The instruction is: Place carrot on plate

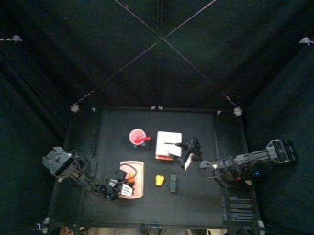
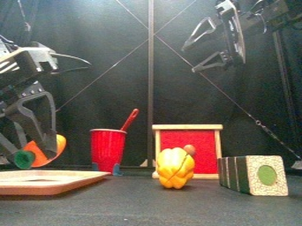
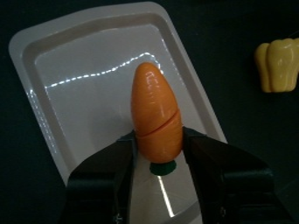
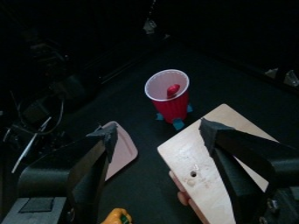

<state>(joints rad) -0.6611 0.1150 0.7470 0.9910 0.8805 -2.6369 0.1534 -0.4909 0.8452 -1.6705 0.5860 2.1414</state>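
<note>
The left gripper hangs low with jaws clamped on its load, while the right gripper, jaws apart, hangs high.

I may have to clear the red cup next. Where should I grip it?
Pinch the red cup by its wall near the rim, from above: it stands upright, mouth open. Avoid the side where the spoon leans out.
</note>
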